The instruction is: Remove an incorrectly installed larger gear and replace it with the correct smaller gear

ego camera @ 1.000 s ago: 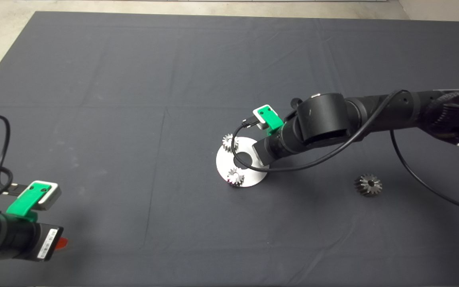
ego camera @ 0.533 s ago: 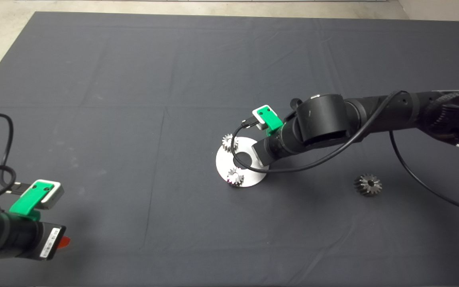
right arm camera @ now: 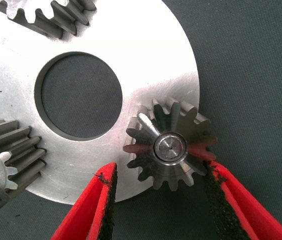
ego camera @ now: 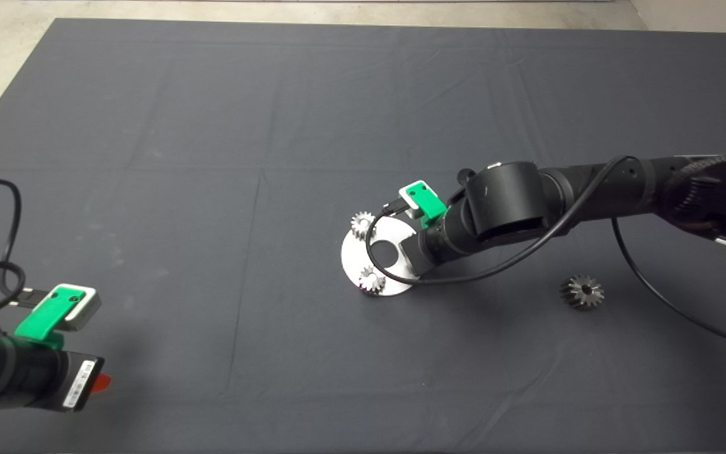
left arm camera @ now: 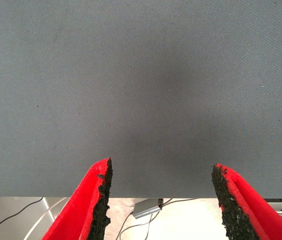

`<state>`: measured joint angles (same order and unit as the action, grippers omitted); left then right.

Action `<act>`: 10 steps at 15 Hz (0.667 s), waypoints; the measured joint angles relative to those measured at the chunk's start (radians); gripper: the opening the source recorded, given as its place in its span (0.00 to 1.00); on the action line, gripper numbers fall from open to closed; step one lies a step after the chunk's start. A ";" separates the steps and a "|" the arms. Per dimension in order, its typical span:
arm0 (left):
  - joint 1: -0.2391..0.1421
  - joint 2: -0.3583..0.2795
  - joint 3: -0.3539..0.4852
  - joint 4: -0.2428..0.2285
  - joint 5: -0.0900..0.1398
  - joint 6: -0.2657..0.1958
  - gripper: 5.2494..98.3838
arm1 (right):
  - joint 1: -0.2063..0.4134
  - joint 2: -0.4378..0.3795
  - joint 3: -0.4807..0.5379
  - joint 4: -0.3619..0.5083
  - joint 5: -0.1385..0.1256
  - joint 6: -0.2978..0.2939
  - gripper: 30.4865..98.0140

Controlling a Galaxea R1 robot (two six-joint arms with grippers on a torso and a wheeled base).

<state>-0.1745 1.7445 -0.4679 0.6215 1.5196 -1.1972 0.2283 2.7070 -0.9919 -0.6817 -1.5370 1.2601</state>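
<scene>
The larger gear (ego camera: pixel 582 292), dark and cone-shaped, lies alone on the mat to the right of the round silver plate (ego camera: pixel 355 255). In the right wrist view the smaller gear (right arm camera: pixel 170 145) sits on a pin at the plate's (right arm camera: pixel 146 60) rim. My right gripper (right arm camera: pixel 160 171) is open, one red finger on each side of that gear. In the head view the right wrist covers this gear. My left gripper (left arm camera: pixel 161 170) is open over bare mat, parked at the lower left (ego camera: pixel 95 381).
Two brighter silver small gears (ego camera: pixel 362 224) (ego camera: pixel 372 279) sit on the plate's rim around its centre hole (right arm camera: pixel 78 95). A black cable loops from the right wrist over the plate. Beyond the mat's edge, the left wrist view shows floor and cables.
The right wrist has sunk a little toward the plate. The left arm shifted slightly and then stayed still. The gears have not moved.
</scene>
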 measured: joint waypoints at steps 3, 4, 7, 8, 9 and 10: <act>0.000 0.001 0.000 0.000 0.000 0.000 0.47 | 0.002 0.002 0.000 0.000 -0.001 -0.006 0.23; 0.000 0.001 0.000 0.000 0.000 0.000 0.47 | 0.002 0.002 0.000 0.000 0.003 -0.007 0.27; 0.000 0.000 -0.004 0.000 0.000 0.001 0.47 | 0.012 -0.005 0.022 0.001 0.004 -0.006 0.35; 0.000 0.000 -0.004 0.000 0.000 0.001 0.47 | 0.028 -0.015 0.045 0.006 0.006 -0.005 0.36; 0.000 0.000 -0.004 0.000 0.000 0.001 0.47 | 0.063 -0.026 0.070 0.028 0.006 0.010 0.42; 0.000 -0.002 -0.003 0.000 -0.001 0.001 0.47 | 0.126 -0.036 0.094 0.058 0.006 0.031 0.43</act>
<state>-0.1749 1.7425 -0.4714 0.6219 1.5187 -1.1960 0.3544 2.6707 -0.8984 -0.6241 -1.5313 1.2907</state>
